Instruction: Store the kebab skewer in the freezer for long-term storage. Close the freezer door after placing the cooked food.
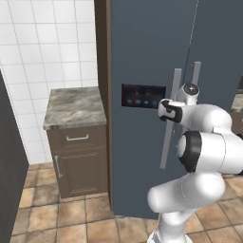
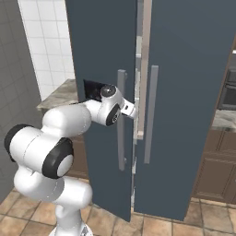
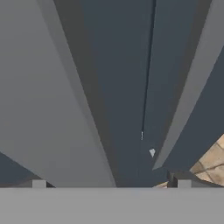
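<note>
The freezer (image 1: 209, 42) (image 2: 184, 69) is the tall slate-blue two-door unit. Its freezer door (image 1: 142, 52) (image 2: 101, 41) carries the dark dispenser panel (image 1: 142, 96) and stands slightly ajar, with a pale strip of interior showing at the seam (image 2: 145, 41). My gripper (image 2: 133, 110) (image 3: 111, 186) is open at panel height, right by the door's long grey handle (image 1: 166, 147) (image 2: 121, 143) (image 3: 48, 113), with nothing held. In the hand view the fingertips (image 3: 39, 184) stand wide apart, looking down along both handles and the seam. The kebab skewer is out of view.
A low brown cabinet with a marble top (image 1: 76, 107) stands left of the freezer against the white tiled wall (image 1: 52, 42). A dark wall (image 1: 7, 166) bounds the far left. Brown cabinets and an oven front (image 2: 228, 92) lie to the right. The floor is tiled (image 1: 57, 218).
</note>
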